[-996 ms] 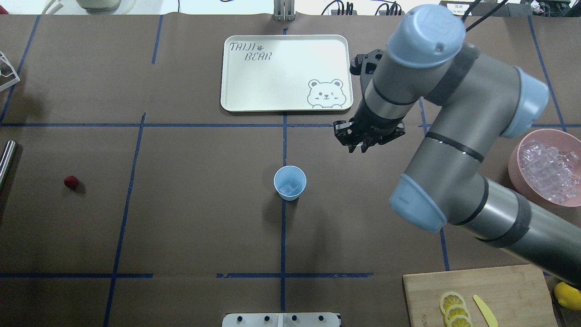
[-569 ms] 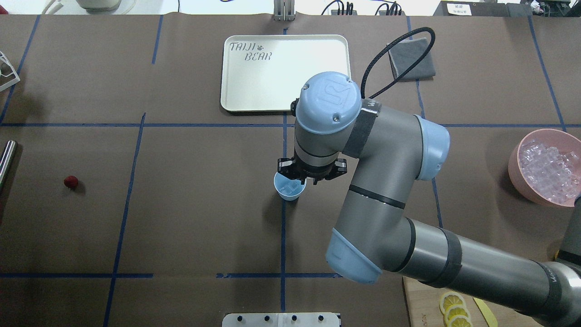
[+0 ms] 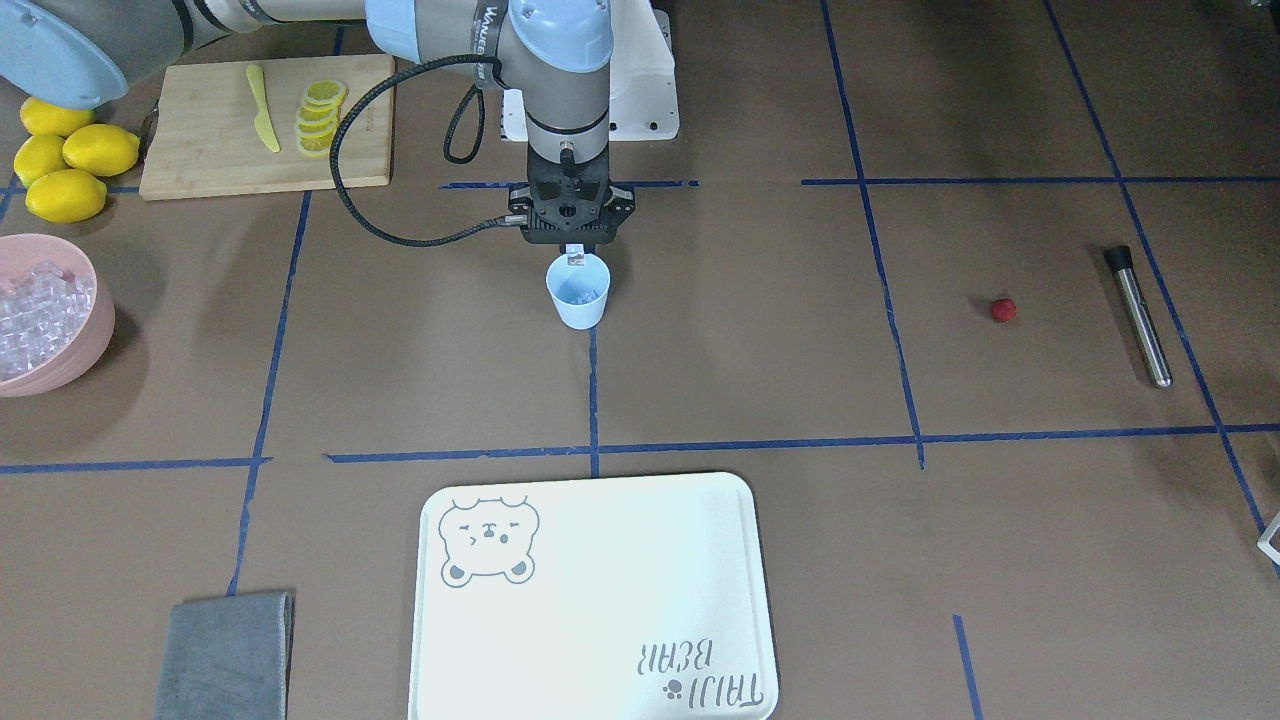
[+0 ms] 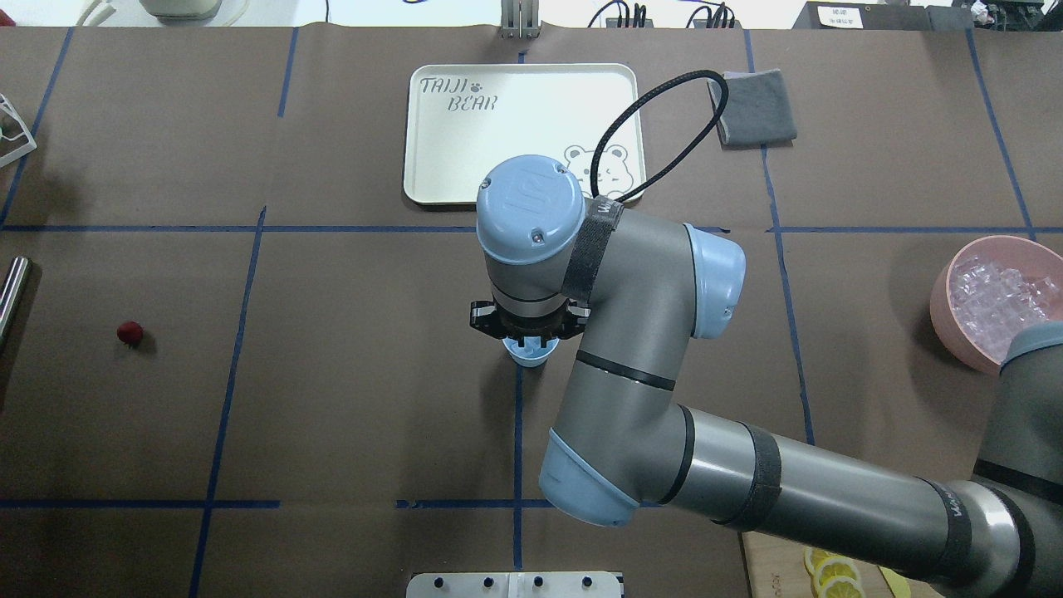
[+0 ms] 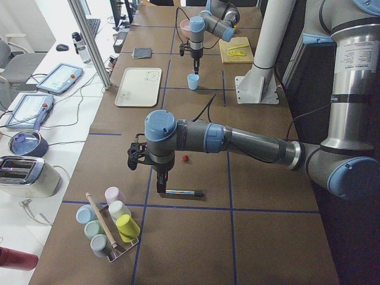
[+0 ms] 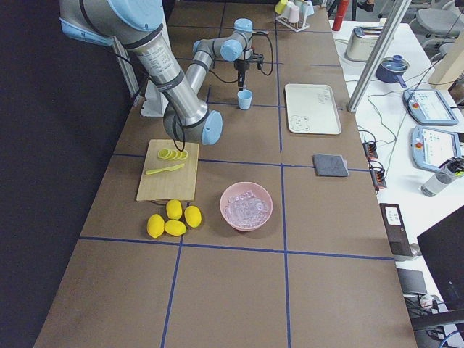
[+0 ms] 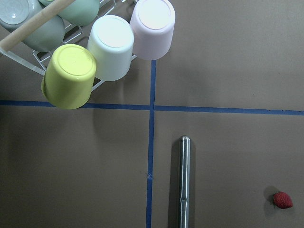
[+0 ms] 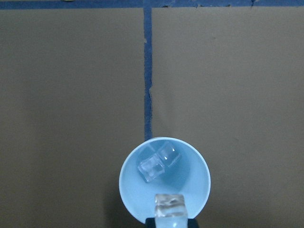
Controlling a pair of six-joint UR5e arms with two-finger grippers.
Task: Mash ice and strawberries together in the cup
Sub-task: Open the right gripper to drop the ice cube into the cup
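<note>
The pale blue cup (image 3: 578,295) stands at the table's middle with two ice cubes (image 8: 159,160) lying in it. Directly above its rim hangs my right gripper (image 3: 574,250), shut on another ice cube (image 8: 169,205). In the overhead view the wrist covers most of the cup (image 4: 529,357). The strawberry (image 3: 1003,309) lies alone on the table far to my left, also seen small and red in the left wrist view (image 7: 283,200). My left gripper (image 5: 161,183) hovers over a metal rod near that berry; I cannot tell whether it is open or shut.
A steel muddler (image 3: 1138,316) lies beyond the strawberry. A pink bowl (image 3: 100,320) of ice sits at my far right, near lemons (image 3: 70,165) and a cutting board (image 3: 200,150). A white tray (image 3: 620,600) and grey cloth (image 3: 228,655) lie across the table. A cup rack (image 7: 109,52) is by the muddler.
My right arm has swung from beside the tray to the left and now holds its gripper straight over the cup.
</note>
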